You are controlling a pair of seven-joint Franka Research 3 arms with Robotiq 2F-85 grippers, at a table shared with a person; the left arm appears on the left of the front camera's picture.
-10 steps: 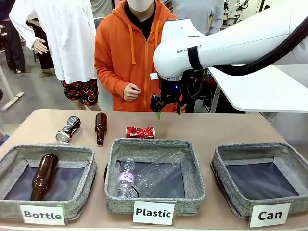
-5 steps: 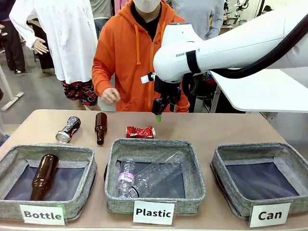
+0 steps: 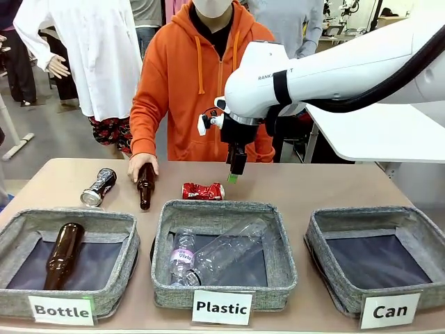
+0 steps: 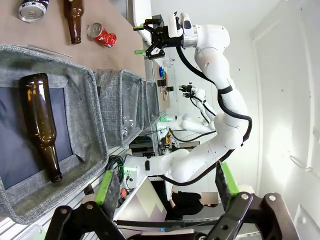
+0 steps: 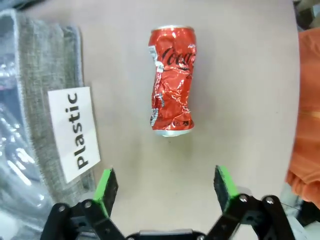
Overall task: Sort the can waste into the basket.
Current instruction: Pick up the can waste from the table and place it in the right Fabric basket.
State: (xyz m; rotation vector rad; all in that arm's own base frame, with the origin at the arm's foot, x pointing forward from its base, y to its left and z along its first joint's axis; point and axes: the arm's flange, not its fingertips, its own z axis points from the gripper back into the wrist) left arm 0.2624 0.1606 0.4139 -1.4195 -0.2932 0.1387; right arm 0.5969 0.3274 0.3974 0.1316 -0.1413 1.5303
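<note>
My right gripper [image 3: 232, 177] hangs over the tan table [image 3: 313, 184], jaws spread wide and holding nothing. The crushed red can [image 5: 172, 80] lies on its side just ahead of it, near the far wall of the Plastic basket [image 3: 222, 207]. My left gripper [image 4: 169, 184] is also wide apart and empty. The dark can [image 3: 98, 187] lies far left on the table. The Can basket [image 3: 375, 215] sits front right. A person's hand [image 3: 142, 165] rests against a brown bottle [image 3: 145, 188]. Behind are a grey floor and a white table [image 3: 375, 132].
</note>
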